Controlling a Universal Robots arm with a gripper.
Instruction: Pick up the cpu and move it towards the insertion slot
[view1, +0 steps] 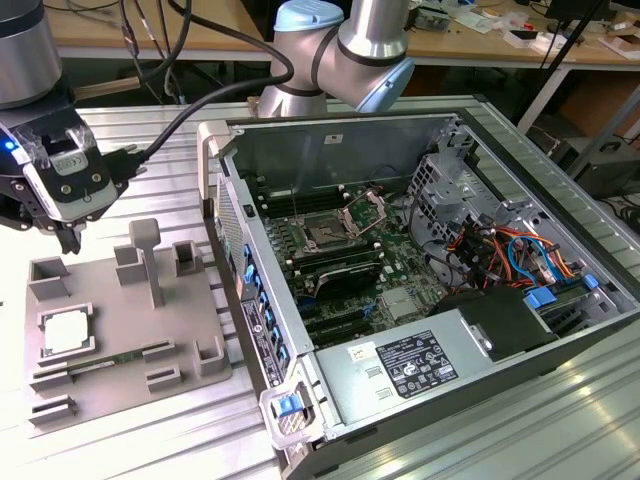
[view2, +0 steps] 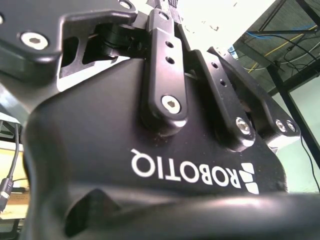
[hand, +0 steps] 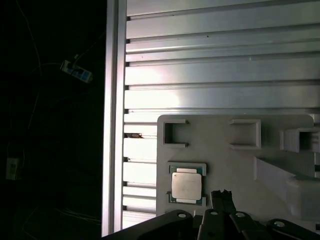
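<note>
The cpu (view1: 68, 332) is a small silvery square chip lying flat in a raised square nest on the grey plastic tray (view1: 120, 375), at the exterior view's left. In the first wrist view the cpu (hand: 186, 185) rests in the same nest. My gripper (view1: 68, 238) hangs above the tray's far left corner, well above the cpu and apart from it. The insertion slot (view1: 325, 232) sits on the green board inside the open computer case, with its silver bracket hinged up. The gripper's black body (view2: 165, 165) is seen from close up in the second wrist view.
The open computer case (view1: 420, 290) lies to the right of the tray, its near wall (view1: 250, 300) standing between tray and socket. Upright blocks (view1: 150, 260) rise from the tray. A black cable (view1: 200, 100) runs to the wrist. The ribbed metal table's edge (hand: 115, 125) borders the tray.
</note>
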